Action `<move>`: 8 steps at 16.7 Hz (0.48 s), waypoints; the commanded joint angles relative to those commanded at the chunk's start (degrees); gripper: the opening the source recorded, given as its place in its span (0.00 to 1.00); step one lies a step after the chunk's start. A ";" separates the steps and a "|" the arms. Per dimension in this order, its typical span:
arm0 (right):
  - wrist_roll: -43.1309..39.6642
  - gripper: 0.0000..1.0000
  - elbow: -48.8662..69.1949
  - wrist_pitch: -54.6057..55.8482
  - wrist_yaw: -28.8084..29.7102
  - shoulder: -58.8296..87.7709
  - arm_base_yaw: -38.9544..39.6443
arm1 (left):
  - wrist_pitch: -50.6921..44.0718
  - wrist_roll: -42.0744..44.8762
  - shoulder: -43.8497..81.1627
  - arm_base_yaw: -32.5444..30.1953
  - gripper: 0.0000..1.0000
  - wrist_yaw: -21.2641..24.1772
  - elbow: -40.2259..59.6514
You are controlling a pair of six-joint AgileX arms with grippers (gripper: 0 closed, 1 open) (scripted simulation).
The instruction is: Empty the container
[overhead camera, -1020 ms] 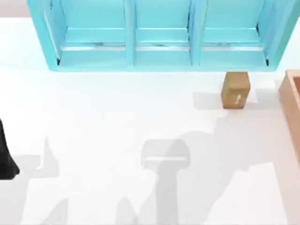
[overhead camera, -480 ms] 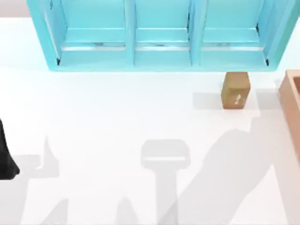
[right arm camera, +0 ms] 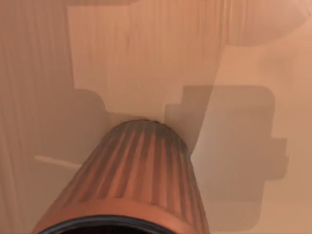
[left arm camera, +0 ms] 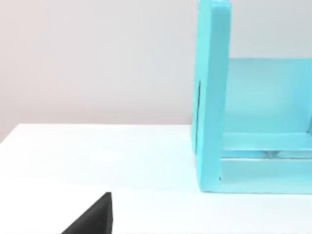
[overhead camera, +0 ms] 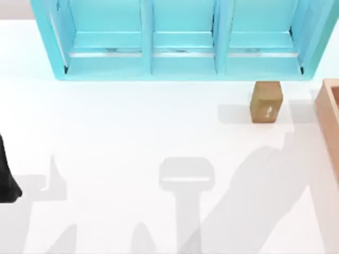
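Only my right arm's shadow has swung across the table (overhead camera: 132, 132) since earlier. Its camera looks into the container (overhead camera: 329, 114) at the right edge, at a ribbed orange-brown object (right arm camera: 136, 180). I cannot tell my fingers' state. Next: grip and lift.

The counter (overhead camera: 132, 137) is plain white, crossed by soft grey shadows. The three-bay shelf unit (overhead camera: 183, 63) is turquoise all over. The small block (overhead camera: 266, 101) is tan with a white mark on its face. The container (overhead camera: 329, 114) has light-brown walls and, in the right wrist view, a darker orange-brown streaked inside. There a ribbed orange-brown cylinder (right arm camera: 141, 175) shows lengthwise stripes and a black rim.
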 joint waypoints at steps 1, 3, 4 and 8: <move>0.00 0.55 0.00 0.00 0.00 0.00 0.00 | 0.00 0.00 0.00 0.00 1.00 0.00 0.00; 0.00 0.40 0.00 0.00 0.00 0.00 0.00 | 0.00 0.00 0.00 0.00 1.00 0.00 0.00; 0.00 0.32 0.00 0.00 0.00 0.00 0.00 | 0.00 0.00 0.00 0.00 1.00 0.00 0.00; 0.00 0.02 0.00 0.00 0.00 0.00 0.00 | 0.00 0.00 0.00 0.00 1.00 0.00 0.00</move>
